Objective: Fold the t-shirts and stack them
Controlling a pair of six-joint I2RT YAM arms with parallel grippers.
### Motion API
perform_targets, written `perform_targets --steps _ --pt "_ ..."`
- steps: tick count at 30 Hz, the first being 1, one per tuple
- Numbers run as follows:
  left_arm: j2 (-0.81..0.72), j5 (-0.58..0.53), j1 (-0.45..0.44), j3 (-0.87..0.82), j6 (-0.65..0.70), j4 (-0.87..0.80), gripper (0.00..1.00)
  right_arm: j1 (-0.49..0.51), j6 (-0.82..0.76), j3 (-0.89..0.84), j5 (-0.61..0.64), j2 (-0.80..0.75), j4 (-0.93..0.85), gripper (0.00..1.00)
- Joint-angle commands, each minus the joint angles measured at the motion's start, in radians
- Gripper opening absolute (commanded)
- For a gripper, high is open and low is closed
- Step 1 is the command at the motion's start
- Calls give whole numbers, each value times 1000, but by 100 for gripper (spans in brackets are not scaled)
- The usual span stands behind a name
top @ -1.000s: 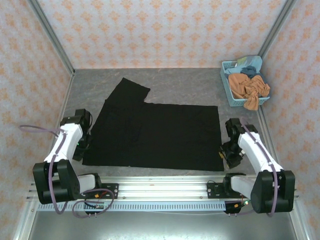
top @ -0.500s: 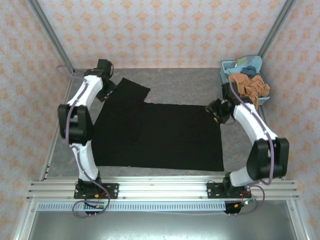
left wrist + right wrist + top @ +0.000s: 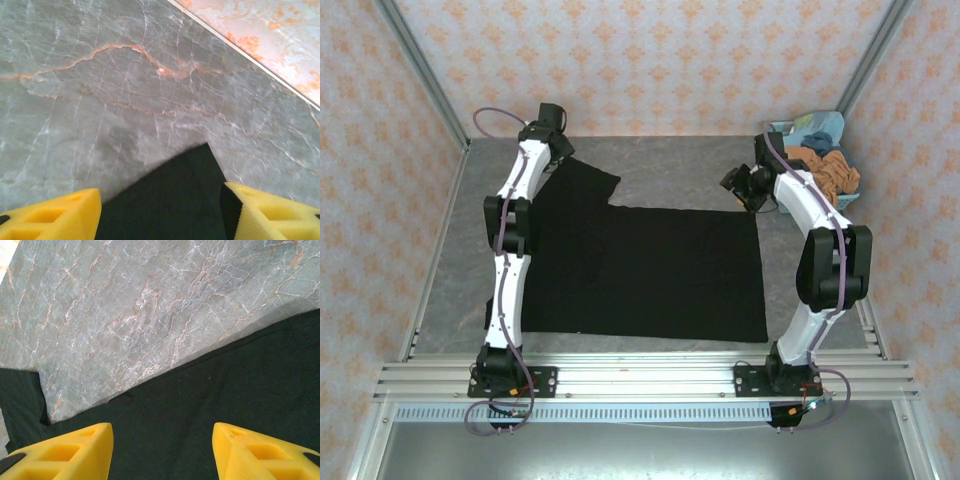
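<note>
At the near edge, the alu rail (image 3: 640, 380) carries both arm bases, and its front is fully in view in the overhead picture. Just past it lies the black t-shirt (image 3: 650, 270), spread flat on the grey marble-look counter (image 3: 680, 175). Its near hem runs approx. parallel to the rail. The side facing up reads plain black from here, w/ a sleeve poking out toward the far left.

The left arm (image 3: 508, 250) stretches up along the shirt's left edge and hides a strip of it. The right arm (image 3: 825, 260) does the same just off the right edge.

In the left wrist view, the left end effector (image 3: 160, 212) has its yellow fingers (image 3: 50, 215) spread apart, w/ the sleeve's pointed tip between them. The fingertips are cut off at the bottom, so I can't tell if they touch the cloth.

The right end effector (image 3: 162, 450) is also spread wide, over the shirt's far right edge. Its tips are cropped too, so contact is unclear.

Farther back, in the far right corner, sits a light blue basket (image 3: 778, 128). It holds a crumpled orange-brown shirt (image 3: 825, 170) and a bluish one (image 3: 817, 125), and the right arm partly covers its left side.

The counter shows thin orange and white veins. Beyond it stand walls (image 3: 640, 60) in peach paper w/ an orange ornament pattern. Metal posts (image 3: 420, 70) stand at the corners.
</note>
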Motion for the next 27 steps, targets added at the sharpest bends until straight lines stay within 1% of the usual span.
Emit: perform_targets --steps 1,6,10,13,15,20,25,27 --pt "46 -64 7 40 -41 99 67 2 16 15 -14 -3 12 54" --pt "150 -27 4 123 -104 154 68 0 26 -36 -22 -35 29 54" --pt "180 -27 -21 151 -97 115 69 2 40 -80 -35 -48 51 54" --pt "194 -14 -32 151 -101 41 70 1 42 -92 -40 -49 61 54" --pt "205 26 -39 152 -103 -9 70 1 41 -92 -42 -47 65 54" --pt "209 71 -67 153 -79 -161 68 2 44 -85 -51 -34 79 54" --pt "178 11 -91 120 -53 -277 65 1 51 -93 -61 -21 100 54" --pt "172 -14 -91 116 -54 -320 62 2 51 -98 -58 -20 105 54"
